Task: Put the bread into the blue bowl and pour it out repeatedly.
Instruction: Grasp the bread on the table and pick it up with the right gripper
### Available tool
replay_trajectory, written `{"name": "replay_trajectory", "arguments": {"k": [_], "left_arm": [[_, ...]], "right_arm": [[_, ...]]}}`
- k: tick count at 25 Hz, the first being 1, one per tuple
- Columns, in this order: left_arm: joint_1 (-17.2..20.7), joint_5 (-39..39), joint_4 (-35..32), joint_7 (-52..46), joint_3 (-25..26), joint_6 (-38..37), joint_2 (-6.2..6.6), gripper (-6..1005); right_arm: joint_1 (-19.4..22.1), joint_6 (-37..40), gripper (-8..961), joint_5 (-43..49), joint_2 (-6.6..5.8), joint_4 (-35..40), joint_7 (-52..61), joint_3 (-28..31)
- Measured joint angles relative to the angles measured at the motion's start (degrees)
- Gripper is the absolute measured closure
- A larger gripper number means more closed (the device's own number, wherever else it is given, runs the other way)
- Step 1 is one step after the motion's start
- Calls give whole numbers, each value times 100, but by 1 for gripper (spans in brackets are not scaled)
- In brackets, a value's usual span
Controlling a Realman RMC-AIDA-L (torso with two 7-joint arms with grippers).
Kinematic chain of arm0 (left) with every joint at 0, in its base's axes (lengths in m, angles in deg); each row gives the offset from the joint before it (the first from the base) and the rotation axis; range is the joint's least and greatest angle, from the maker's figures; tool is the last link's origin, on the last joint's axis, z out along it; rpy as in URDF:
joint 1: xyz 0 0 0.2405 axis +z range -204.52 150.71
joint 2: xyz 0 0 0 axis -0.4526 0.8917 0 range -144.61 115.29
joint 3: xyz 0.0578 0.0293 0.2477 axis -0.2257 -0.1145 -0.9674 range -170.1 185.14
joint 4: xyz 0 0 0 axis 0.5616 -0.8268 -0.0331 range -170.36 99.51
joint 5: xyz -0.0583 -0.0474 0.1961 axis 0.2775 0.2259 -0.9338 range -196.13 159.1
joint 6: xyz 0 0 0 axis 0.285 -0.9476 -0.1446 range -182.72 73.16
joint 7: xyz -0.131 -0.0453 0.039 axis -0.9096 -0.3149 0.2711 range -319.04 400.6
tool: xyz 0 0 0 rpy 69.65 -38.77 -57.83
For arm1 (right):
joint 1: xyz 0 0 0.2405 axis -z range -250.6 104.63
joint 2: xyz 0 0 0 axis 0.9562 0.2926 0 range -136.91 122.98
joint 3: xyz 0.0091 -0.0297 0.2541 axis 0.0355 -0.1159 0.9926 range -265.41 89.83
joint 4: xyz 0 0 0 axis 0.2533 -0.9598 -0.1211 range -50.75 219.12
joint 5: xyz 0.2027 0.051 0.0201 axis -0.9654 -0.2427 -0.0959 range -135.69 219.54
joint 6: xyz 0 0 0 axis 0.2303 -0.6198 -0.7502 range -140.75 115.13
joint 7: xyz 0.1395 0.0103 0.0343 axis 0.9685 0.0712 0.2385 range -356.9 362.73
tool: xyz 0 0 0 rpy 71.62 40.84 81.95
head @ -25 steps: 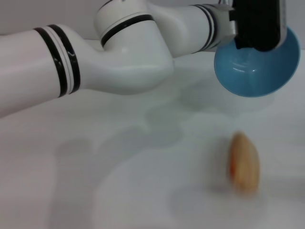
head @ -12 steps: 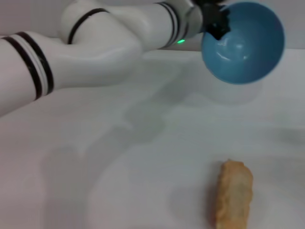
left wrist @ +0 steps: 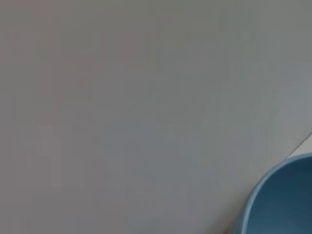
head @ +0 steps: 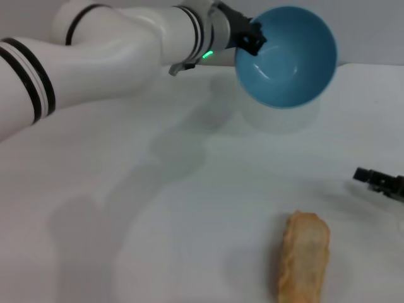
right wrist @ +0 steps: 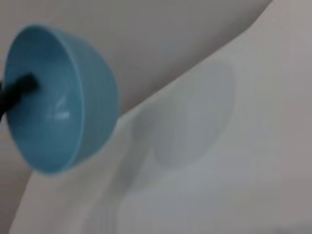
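Blue bowl (head: 287, 57) tipped in left gripper (head: 251, 36); bread (head: 304, 255) well apart.

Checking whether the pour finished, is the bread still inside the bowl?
No, the bowl in the left gripper shows an empty inside, and the bread lies on the table.

Head view looking forward and down over the white table (head: 126, 208), blue bowl (head: 287, 57) upper right of frame, left wrist view close against its rim, right wrist view facing it sidelong

Left gripper (head: 251, 38) raised, jaws clamped; right gripper (head: 380, 182) low.
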Motion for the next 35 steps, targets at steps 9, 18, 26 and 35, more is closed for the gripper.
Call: {"name": "replay_trajectory", "arguments": {"k": [9,18,26,35], "left_arm": [[92,26,28,0,200,-91,-17,1000],[166,184,51,0,191,-74,-13,1000],[207,201,53,0,152,-55,-17,1001],[241,227,59,2,143,-54,-13,1001]], "right_arm": [[-301,87,259,588,20,-84,461,-669],[-523,77,259,645,-1,-506,522,-856],[-738,47,260,1045,-1,-531,1188,-1099],[-777,30,342,1156,13,-312,1216,-1109]]}}
